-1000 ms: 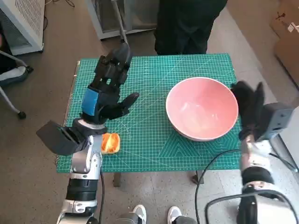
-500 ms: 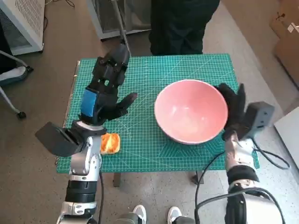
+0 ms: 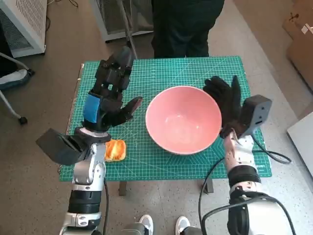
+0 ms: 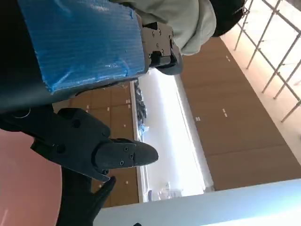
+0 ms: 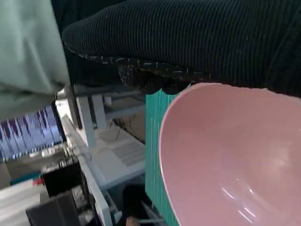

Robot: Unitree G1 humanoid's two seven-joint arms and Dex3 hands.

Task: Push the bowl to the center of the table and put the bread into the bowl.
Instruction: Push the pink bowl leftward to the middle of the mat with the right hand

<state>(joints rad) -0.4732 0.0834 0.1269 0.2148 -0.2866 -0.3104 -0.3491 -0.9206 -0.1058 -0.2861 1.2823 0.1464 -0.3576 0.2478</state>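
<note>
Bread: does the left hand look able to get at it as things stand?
Probably yes. The bread lies uncovered on the mat by the left forearm, and the left hand, raised and holding nothing, would have to draw back and come down.

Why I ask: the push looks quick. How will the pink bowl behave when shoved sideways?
The bowl looks rigid and smooth, so it probably slides on the green mat. Its deep, rounded walls suggest that the right hand, pressing near the rim, might tip it.

Bare mat point(image 3: 161, 73) behind bowl point(image 3: 182, 119) — person point(image 3: 183, 24) beyond.
</note>
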